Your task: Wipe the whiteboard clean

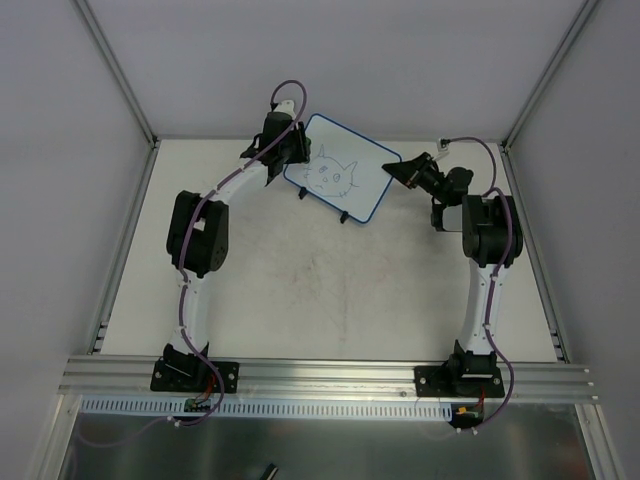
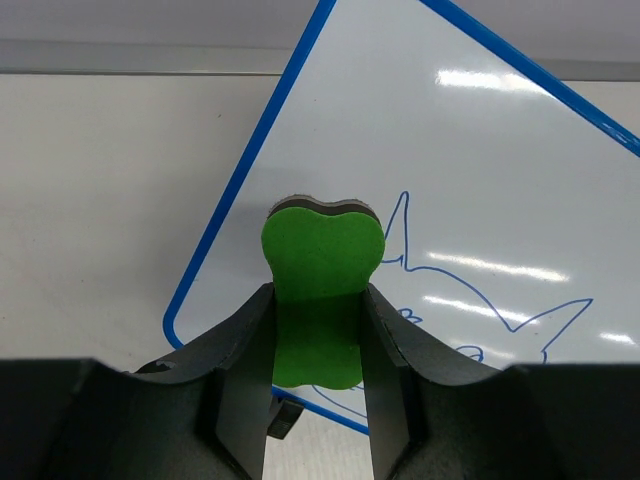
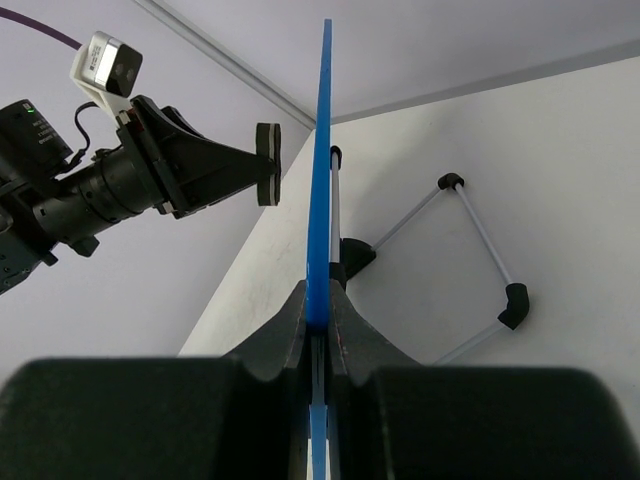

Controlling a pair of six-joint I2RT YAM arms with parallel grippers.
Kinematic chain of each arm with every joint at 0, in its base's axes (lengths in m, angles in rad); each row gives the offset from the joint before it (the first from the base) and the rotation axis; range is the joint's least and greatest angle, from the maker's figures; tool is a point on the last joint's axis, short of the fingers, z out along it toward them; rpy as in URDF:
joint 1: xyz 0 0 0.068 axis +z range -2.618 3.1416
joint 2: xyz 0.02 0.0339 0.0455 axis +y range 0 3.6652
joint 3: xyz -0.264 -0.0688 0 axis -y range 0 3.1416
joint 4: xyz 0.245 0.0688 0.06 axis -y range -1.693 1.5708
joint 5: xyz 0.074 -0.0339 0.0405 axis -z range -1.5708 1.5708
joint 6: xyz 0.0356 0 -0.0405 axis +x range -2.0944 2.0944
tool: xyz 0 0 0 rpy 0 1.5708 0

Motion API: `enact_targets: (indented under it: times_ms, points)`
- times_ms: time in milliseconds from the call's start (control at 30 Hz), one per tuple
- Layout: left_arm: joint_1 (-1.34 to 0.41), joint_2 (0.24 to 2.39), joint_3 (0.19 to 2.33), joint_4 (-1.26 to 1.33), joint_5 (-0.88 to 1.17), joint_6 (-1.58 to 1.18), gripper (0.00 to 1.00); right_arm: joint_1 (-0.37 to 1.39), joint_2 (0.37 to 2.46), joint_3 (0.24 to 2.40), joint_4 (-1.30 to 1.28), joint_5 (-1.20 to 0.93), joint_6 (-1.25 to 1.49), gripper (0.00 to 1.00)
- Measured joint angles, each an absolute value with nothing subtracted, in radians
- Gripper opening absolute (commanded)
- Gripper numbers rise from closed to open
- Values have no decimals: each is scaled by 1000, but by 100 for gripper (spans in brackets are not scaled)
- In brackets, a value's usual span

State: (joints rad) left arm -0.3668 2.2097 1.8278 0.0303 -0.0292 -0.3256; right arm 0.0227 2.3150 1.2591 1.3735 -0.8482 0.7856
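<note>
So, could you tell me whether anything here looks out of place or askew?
Nothing looks damaged or spilled. The whiteboard sits skewed to the table edges, its blue rim clamped edge-on in the right gripper. The left gripper holds the green eraser just off the board, a gap showing; the cat drawing is intact.

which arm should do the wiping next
Left. The left gripper holds the green eraser facing the whiteboard, with a small gap to the surface and the cat drawing unwiped. The right gripper is clamped on the board's edge, holding it upright, so it's occupied.
</note>
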Motion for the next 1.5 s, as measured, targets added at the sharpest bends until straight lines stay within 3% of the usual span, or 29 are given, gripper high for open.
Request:
enact_targets:
  times_ms: [867,1500]
  points:
    - [-366,2178,1849,41,-4,-381,0,74,2200,1069,1402,-780,722,0]
    - [-366,2304,1919,46,-4,-433,0,84,2184,1042,1403,-770,712,0]
